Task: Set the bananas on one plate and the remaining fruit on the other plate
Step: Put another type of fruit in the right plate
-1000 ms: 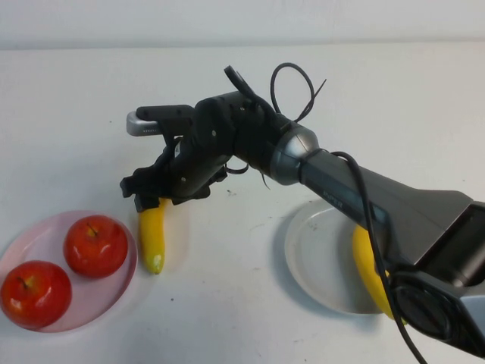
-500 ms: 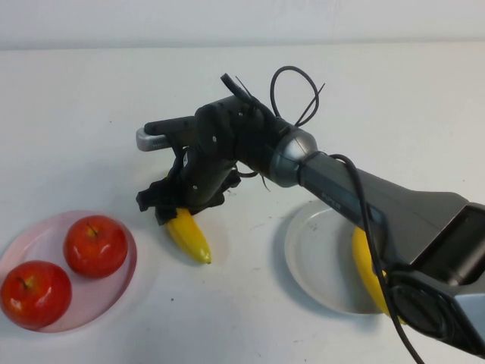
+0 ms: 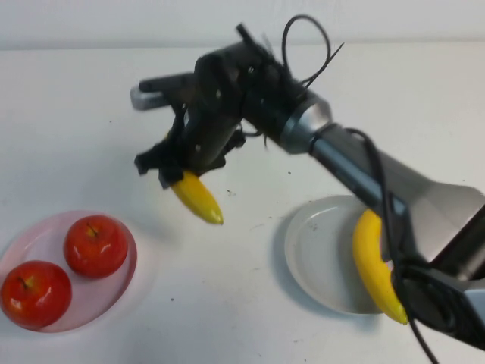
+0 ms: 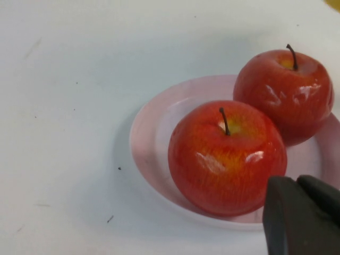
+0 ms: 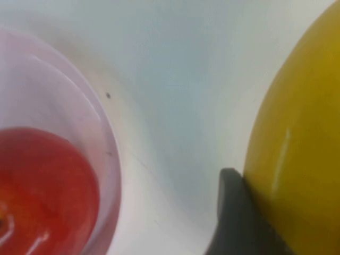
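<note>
Our right gripper (image 3: 176,171) pinches a banana (image 3: 198,199) around its middle in the air between the pink plate (image 3: 121,284) and grey plate (image 3: 307,258), so it could slip, while our left gripper (image 4: 303,215) waits by the apples (image 4: 226,156).

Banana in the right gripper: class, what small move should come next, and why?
Probably carry it rightward over the grey plate. The right gripper holds one banana lifted off the table, between the plates. The other banana already lies on the grey plate, and both apples sit on the pink plate. The left gripper hangs near the apples.
</note>
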Robot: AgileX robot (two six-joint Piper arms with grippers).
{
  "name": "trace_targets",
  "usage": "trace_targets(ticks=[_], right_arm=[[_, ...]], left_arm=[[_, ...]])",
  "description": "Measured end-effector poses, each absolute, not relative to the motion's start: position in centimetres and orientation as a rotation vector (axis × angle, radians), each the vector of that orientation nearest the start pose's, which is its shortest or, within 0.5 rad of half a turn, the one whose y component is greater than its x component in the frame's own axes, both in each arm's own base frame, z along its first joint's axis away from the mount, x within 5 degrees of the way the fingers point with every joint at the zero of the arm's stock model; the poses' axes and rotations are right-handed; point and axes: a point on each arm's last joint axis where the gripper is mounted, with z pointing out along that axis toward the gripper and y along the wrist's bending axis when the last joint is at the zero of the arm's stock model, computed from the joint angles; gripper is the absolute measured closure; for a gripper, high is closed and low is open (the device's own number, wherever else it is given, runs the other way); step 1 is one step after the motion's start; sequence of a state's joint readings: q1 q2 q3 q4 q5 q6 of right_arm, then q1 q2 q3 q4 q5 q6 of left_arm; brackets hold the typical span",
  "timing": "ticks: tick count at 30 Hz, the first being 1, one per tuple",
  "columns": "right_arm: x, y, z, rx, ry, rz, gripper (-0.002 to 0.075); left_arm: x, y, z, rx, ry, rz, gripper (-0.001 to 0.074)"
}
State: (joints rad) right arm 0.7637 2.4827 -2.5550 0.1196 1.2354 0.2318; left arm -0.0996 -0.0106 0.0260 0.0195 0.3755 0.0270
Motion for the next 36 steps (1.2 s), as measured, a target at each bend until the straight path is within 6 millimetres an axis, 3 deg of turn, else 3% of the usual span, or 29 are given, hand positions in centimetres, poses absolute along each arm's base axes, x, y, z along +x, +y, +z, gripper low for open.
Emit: trace_targets(ticks=[4, 8, 12, 15, 19, 26, 36], right_arm=[[37.9, 35.4, 29.4, -0.672, 2.561, 0.499, 0.0412], [37.3, 31.1, 34.5, -0.599, 2.522, 0.474, 0.0412], [35.6, 26.4, 36.5, -0.527, 2.577, 0.406, 0.0412], [34.1, 23.9, 35.6, -0.461, 2.666, 0.326, 0.0412], [32.7, 22.3, 32.2, -0.395, 2.813, 0.222, 0.0412], [31.8, 22.1, 27.2, -0.373, 2.99, 0.174, 0.0412], [33.0, 22.7, 22.7, -0.363, 3.087, 0.118, 0.0412]], left_arm=[[5.2, -0.5, 17.1, 0.131, 1.87, -0.031, 0.0738], [5.2, -0.5, 17.1, 0.131, 1.87, -0.031, 0.0738], [5.2, -0.5, 17.1, 0.131, 1.87, -0.031, 0.0738], [5.2, -0.5, 17.1, 0.131, 1.87, -0.031, 0.0738], [5.2, -0.5, 17.1, 0.131, 1.87, -0.031, 0.0738], [5.2, -0.5, 17.1, 0.131, 1.87, -0.031, 0.0738], [5.2, -0.5, 17.1, 0.131, 1.87, -0.031, 0.0738]])
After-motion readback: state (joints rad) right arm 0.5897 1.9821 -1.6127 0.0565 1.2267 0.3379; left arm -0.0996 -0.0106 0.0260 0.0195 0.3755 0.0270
